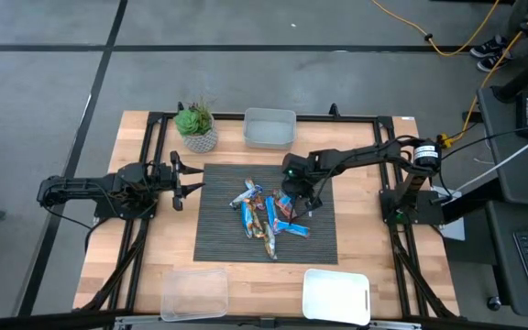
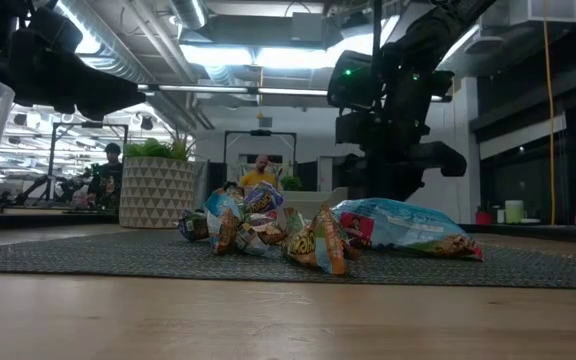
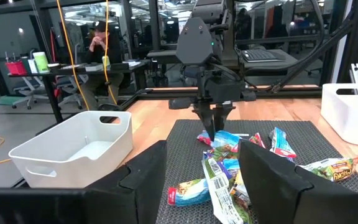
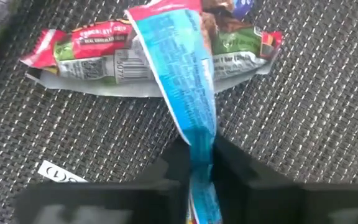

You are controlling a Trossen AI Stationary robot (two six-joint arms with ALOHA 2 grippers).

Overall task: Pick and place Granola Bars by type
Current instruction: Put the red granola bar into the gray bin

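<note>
Several wrapped Granola Bars [image 1: 266,213] lie heaped on a dark ribbed mat [image 1: 223,229] at mid-table. A light-blue bar [image 4: 185,81] lies across a red-and-green bar [image 4: 98,53]. My right gripper [image 4: 201,168] stands over the heap's right side, pointing steeply down, shut on that blue bar. It also shows in the left wrist view [image 3: 215,132] and the low view [image 2: 393,190]. My left gripper [image 1: 186,179] waits open and level at the mat's left edge, holding nothing. My right gripper pinches the light-blue bar around its middle between its two fingers. The fingers come steeply from above and lie across the wrapper. One end of the bar still lies on the red-and-green bar and the heap.
A potted plant [image 1: 196,126] and a grey bin [image 1: 269,128] stand at the far edge. A clear container [image 1: 194,291] sits near left, a white one [image 1: 336,293] near right. Bare wood lies on both sides of the mat. People sit in the room beyond.
</note>
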